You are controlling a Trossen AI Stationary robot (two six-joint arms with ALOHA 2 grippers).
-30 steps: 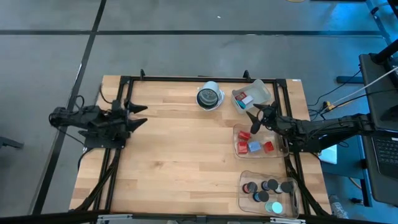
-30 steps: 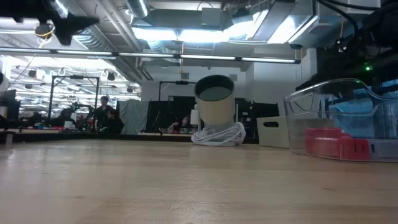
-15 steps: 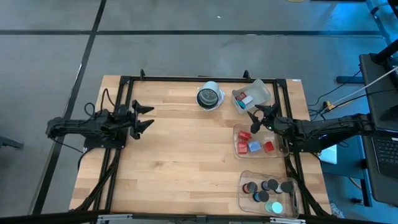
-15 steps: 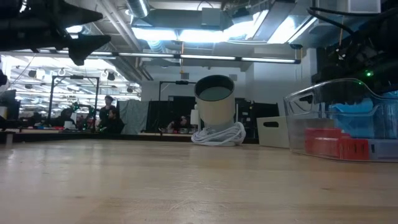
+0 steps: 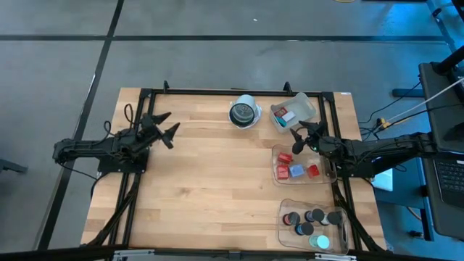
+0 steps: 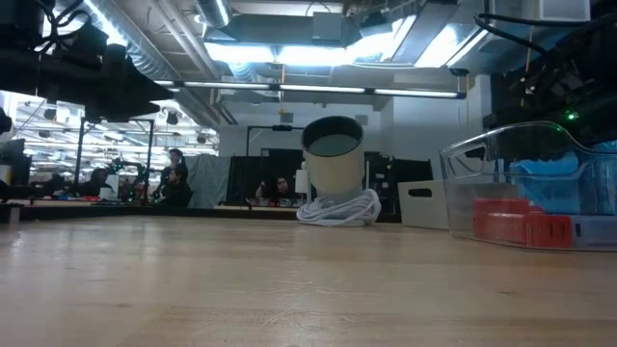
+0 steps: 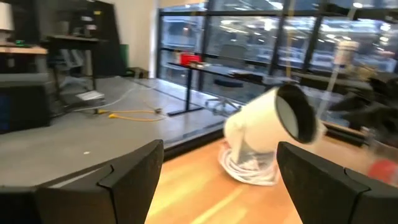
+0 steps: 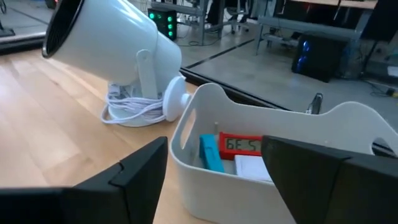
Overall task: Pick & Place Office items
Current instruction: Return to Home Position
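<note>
The office items lie in two clear bins and a white one on the table's right side. Three red blocks point(image 5: 296, 171) and a blue one lie in the middle bin point(image 5: 304, 181). Black discs point(image 5: 315, 216) and a teal round piece point(image 5: 320, 242) sit in the near bin point(image 5: 283, 235). A red piece point(image 8: 239, 144) and pale blue and white rectangles point(image 8: 210, 152) are in the far bin point(image 8: 205, 112). My right gripper point(image 5: 293, 141) hovers open between the far and middle bins, nothing between its fingers point(image 8: 143, 171). My left gripper point(image 5: 168, 123) hangs open over the table's left part, pointing at the white lamp-like thing point(image 7: 273, 127).
The white lamp-like thing point(image 5: 244, 113) stands at the far edge on a coil of white cable point(image 6: 339, 209). A black frame point(image 5: 217, 92) runs along the table's far, left and right sides. Bare wood point(image 5: 210, 188) stretches between the arms. People sit in the room beyond point(image 6: 174, 183).
My left gripper has come down and swung toward the table's far edge, staying open; the arm now lies low and level.
</note>
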